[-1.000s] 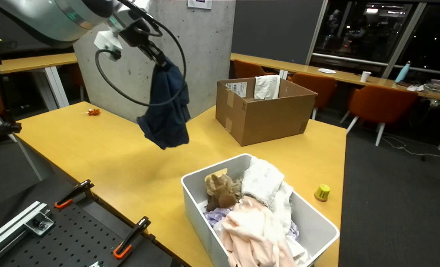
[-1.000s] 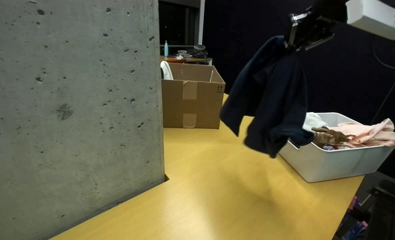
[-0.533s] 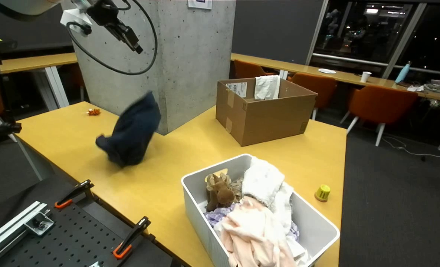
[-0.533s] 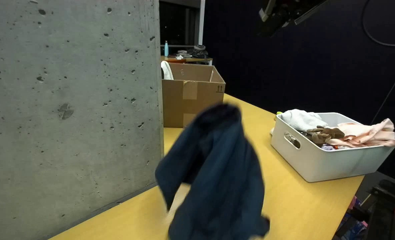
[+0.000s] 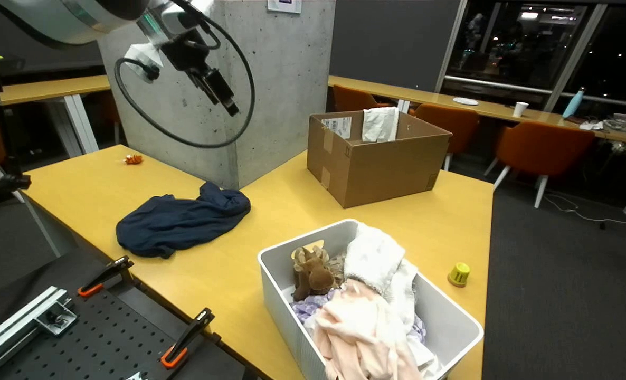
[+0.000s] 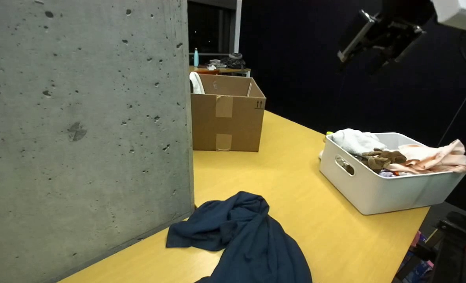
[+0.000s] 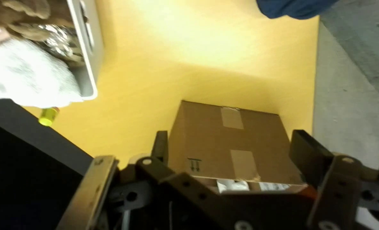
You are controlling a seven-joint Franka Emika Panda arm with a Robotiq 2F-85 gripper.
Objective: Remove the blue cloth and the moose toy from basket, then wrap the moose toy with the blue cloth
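Observation:
The blue cloth (image 5: 183, 220) lies crumpled on the table, in both exterior views, near the concrete pillar; a corner of this cloth (image 7: 295, 7) enters the wrist view's top edge. Inside the white basket (image 6: 392, 196) sits the brown moose toy (image 5: 314, 274), upright at one end by a handle slot, among other fabrics. Part of the toy (image 7: 26, 9) also shows at the wrist view's top left. High above the table, clear of cloth and basket, hangs my gripper (image 7: 229, 137). Its fingers (image 7: 160, 145) stand wide apart with nothing held between them.
A cardboard box (image 5: 392, 169) with a white cloth over its rim stands beside the concrete pillar (image 6: 87, 129). Pink fabric (image 5: 366, 332) and white fabric (image 5: 373, 258) fill the basket. A yellow cup (image 5: 458, 274) and a small orange item (image 5: 133, 159) are on the table.
The blue cloth left my gripper, fell through the air and now rests on the table. My gripper opened, swung away toward the pillar side, then came partway back. Basket and toy stayed put.

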